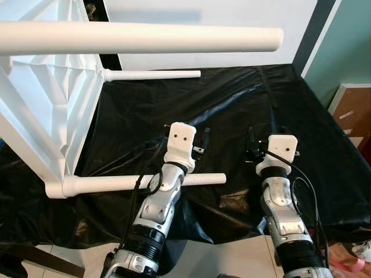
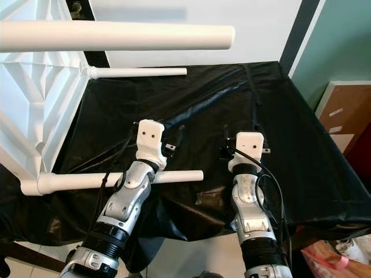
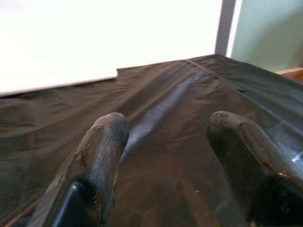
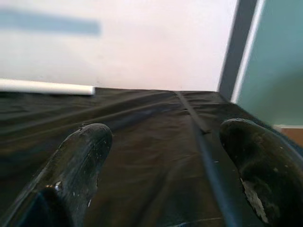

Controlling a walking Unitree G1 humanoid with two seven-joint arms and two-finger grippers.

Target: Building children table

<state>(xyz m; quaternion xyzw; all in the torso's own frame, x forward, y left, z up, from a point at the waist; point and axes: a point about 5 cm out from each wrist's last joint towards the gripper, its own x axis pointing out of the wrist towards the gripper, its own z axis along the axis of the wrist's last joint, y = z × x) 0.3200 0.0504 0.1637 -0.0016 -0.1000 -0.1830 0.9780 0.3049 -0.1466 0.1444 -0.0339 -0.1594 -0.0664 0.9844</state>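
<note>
Left eye view shows the children's table tipped on its side at the left edge of the frame, its white ribbed underside facing right and three white legs running horizontally toward the right. The top leg crosses the upper part of the frame, the middle leg lies further back, and the bottom leg stretches across the lower left, over the black sheet that covers the work surface.

The left gripper sits at lower centre, its wrist passing directly over the bottom leg near the free end. Its fingers are spread wide with nothing between them, pointing out over the bare sheet. The right gripper stands to the right, well apart from every leg, its fingers likewise spread and empty; the middle leg's tip shows far ahead of it in the right wrist view.

The bottom leg's long axis runs left to right, crosswise to the left forearm, and lies behind and beneath the left fingers rather than in front of them. The left arm is plainly the nearer one, and would likely need to draw back and drop to close around that leg.
</note>
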